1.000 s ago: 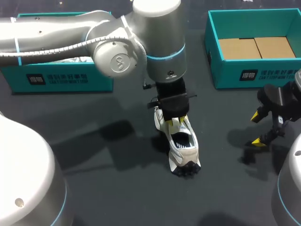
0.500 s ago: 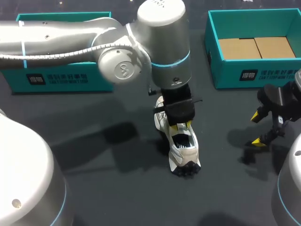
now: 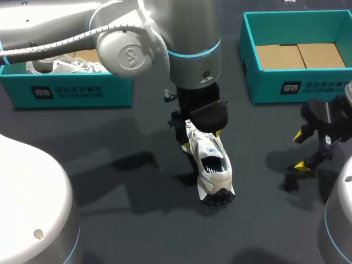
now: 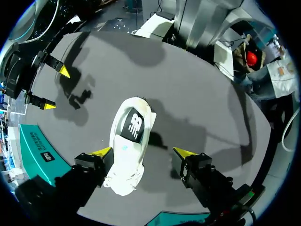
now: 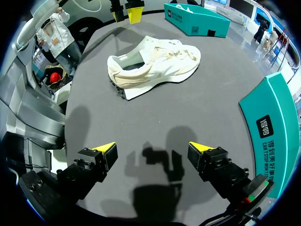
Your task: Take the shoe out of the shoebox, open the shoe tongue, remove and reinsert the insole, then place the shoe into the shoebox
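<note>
A white sneaker (image 4: 127,162), dark inside its opening, sits on its sole in the middle of the dark grey tabletop (image 4: 202,103), outside the teal cardboard shoebox (image 3: 297,82). The left end effector (image 4: 143,152) hangs over it with its fingers spread wide, one tip beside the sneaker and perhaps touching it. The right end effector (image 5: 153,148) is open and well apart from the sneaker.

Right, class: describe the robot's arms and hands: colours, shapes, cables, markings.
The left arm and right arm are thick silver-grey cylinders with teal rings at joints; the left carries a ribbed grey cable and a round logo cap. The left hand and right hand are black, with yellow wedge tips.
</note>
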Action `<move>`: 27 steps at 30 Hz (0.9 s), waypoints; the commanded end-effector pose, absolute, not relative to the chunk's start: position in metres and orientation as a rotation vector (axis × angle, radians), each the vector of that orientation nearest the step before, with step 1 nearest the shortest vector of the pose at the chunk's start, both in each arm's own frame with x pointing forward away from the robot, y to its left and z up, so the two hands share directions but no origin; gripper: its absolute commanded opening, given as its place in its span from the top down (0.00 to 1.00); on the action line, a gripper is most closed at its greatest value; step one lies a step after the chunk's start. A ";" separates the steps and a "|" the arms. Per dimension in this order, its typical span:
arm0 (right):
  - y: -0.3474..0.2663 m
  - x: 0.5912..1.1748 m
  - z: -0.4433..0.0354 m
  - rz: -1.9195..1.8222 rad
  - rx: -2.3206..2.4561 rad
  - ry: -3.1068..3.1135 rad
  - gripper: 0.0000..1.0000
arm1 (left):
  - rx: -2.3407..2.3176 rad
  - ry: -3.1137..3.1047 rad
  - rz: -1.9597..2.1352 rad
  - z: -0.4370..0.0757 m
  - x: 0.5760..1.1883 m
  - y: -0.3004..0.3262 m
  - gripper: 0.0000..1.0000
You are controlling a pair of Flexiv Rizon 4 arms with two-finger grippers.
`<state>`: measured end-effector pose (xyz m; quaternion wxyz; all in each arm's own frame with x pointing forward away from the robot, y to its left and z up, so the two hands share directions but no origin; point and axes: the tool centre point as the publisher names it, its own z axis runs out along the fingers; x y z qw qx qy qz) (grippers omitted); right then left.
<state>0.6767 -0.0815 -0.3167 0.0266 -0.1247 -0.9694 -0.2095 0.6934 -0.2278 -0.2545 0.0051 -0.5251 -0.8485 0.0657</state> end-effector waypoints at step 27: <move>-0.082 0.675 -0.316 -0.647 -0.386 -2.998 0.00 | -0.689 -3.020 -0.197 -0.250 0.661 -0.228 0.00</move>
